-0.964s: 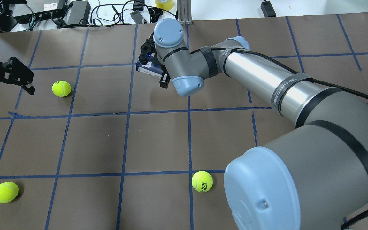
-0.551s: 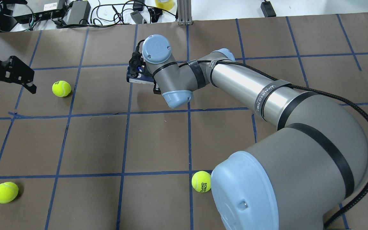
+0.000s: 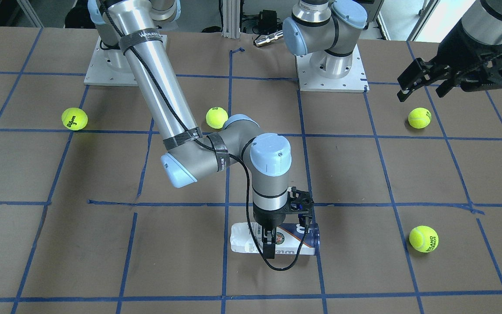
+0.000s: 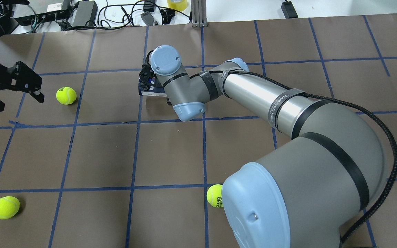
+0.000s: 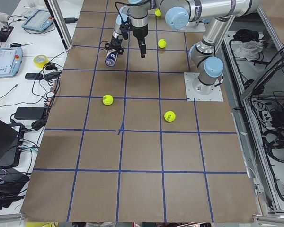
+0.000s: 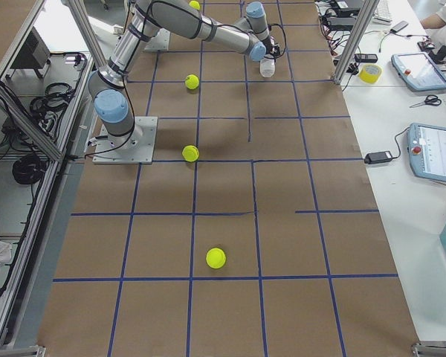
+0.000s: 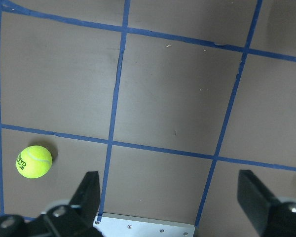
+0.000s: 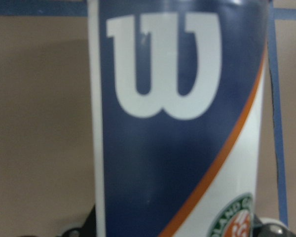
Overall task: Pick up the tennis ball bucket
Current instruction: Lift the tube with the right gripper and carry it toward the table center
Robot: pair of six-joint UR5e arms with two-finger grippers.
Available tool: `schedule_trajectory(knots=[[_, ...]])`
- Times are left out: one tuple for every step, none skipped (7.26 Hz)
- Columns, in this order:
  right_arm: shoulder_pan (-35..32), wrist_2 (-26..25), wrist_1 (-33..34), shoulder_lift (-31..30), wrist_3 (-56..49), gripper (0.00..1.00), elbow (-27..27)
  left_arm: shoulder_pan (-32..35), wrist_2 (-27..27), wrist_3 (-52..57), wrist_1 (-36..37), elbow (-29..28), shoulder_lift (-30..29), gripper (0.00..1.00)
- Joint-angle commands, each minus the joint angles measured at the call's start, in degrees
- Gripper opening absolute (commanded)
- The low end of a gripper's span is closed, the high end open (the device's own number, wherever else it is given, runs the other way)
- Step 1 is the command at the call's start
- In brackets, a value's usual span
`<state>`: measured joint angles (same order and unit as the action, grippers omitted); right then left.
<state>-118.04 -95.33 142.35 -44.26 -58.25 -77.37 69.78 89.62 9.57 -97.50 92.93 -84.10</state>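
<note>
The tennis ball bucket [image 3: 244, 239] is a clear tube with a white and navy label and a round logo. It lies level across the far middle of the table, at or just above the paper. My right gripper [image 3: 272, 240] comes down at a slight slant and is part open around the tube's middle. One finger [image 3: 269, 249] shows in front of the label. The tube's navy end [image 4: 146, 90] sticks out from under my right wrist, and its label fills the right wrist view [image 8: 177, 123]. My left gripper [image 3: 421, 92] is open and empty, high at the left side.
Loose yellow-green tennis balls lie around: one [image 4: 66, 95] by the left gripper, one [image 4: 6, 207] at the near left, one [image 4: 215, 196] beside my right arm's elbow, one [image 3: 74, 118] on the right side. Cables and boxes [image 4: 81, 12] line the far edge.
My right arm has come down and to the left with the tube in its gripper. The left gripper has shifted slightly.
</note>
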Motion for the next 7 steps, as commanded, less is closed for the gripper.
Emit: schedule_trajectory(knots=[[-0.08,-0.30,-5.48,-0.13,-0.11,0.82,1.77,0.01,-1.55,0.10,-0.23,-0.02,-0.19,1.00],[-0.08,-1.26,-6.20,0.40,-0.11,0.84,2.66,0.09,-1.64,0.01,-0.15,-0.11,-0.28,1.00],[-0.08,-1.27,-6.30,0.58,-0.02,0.87,2.67,0.01,-1.73,0.01,-0.15,-0.03,-0.28,1.00],[-0.08,-1.27,-7.08,0.49,-0.02,0.97,2.67,0.09,-1.82,0.01,-0.15,0.06,-0.28,1.00],[-0.08,-1.35,-7.79,-0.03,0.24,1.00,2.84,0.01,-1.73,0.01,-0.15,0.06,-0.28,1.00],[0.00,-1.44,-10.49,-1.26,0.33,1.00,3.54,0.00,-1.47,0.01,-0.15,-0.02,-0.28,1.00],[0.00,-1.53,-13.74,-4.23,0.33,1.00,3.81,0.00,-1.29,0.10,-0.15,-0.03,-0.28,1.00]])
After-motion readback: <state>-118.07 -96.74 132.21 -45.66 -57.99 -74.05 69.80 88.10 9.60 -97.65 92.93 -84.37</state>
